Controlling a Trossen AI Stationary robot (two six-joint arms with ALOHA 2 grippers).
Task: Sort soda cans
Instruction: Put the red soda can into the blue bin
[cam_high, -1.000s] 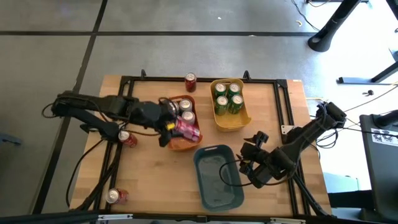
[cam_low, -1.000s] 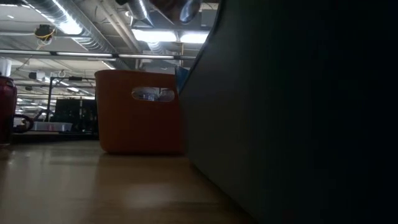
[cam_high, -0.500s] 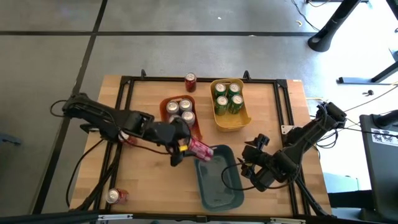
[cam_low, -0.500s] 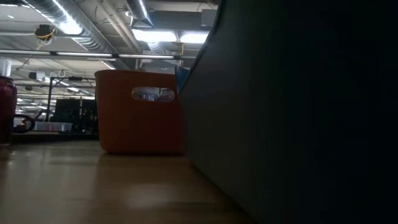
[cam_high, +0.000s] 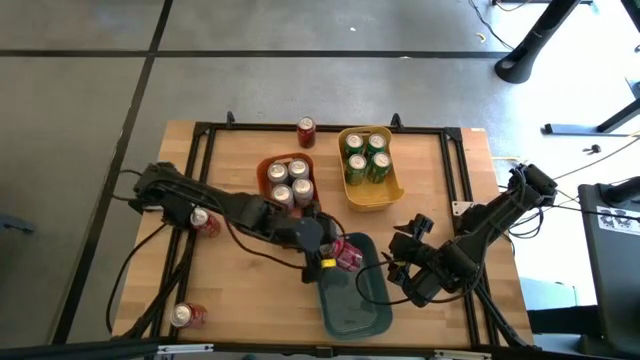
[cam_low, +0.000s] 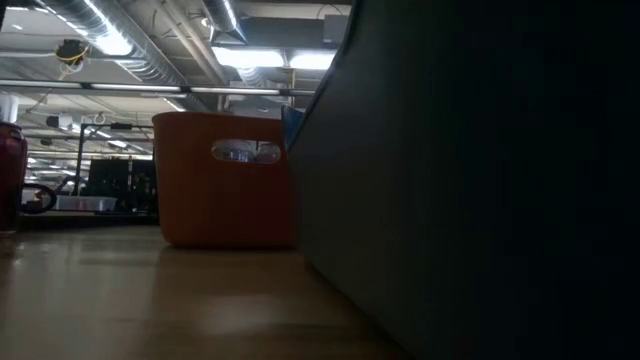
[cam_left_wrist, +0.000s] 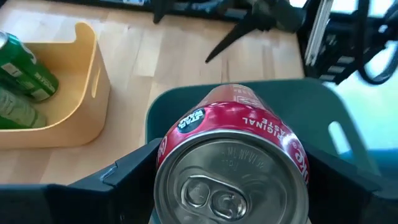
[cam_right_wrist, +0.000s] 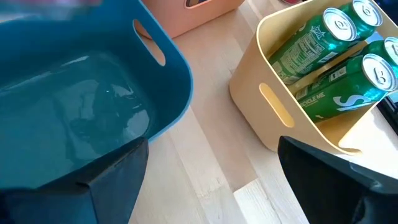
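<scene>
My left gripper (cam_high: 335, 253) is clamped on a red cylindrical metal soda can (cam_left_wrist: 233, 165), the can lying sideways between my fingers with its silver top facing the wrist camera. Half a second ago this can was at the far edge of the blue-grey plastic bin (cam_high: 355, 305); a second ago it was above the orange plastic bin (cam_high: 268, 167). Now it hangs over the blue-grey bin's upper left corner, inside the rim as seen from above. The left arm has stretched further across the table to get there.

Judgement: the carry is nearly done; the next move calls for lowering and letting go, so the can lands in the bin and does not clip the rim. The blue-grey bin otherwise looks to hold no cans.

Other stock: four silver-topped cans (cam_high: 289, 180) stand in the orange bin; four green cans (cam_high: 364, 156) sit in the yellow plastic bin (cam_high: 372, 200). Loose on the wooden table (cam_high: 240, 300): one red can (cam_high: 306, 131) behind the bins, one (cam_high: 203, 221) by my left arm, one (cam_high: 186, 316) at the near left corner. These remain to be sorted.

My right gripper (cam_high: 408, 262) waits just beside the blue-grey bin's right wall, fingers spread, holding nothing.
</scene>
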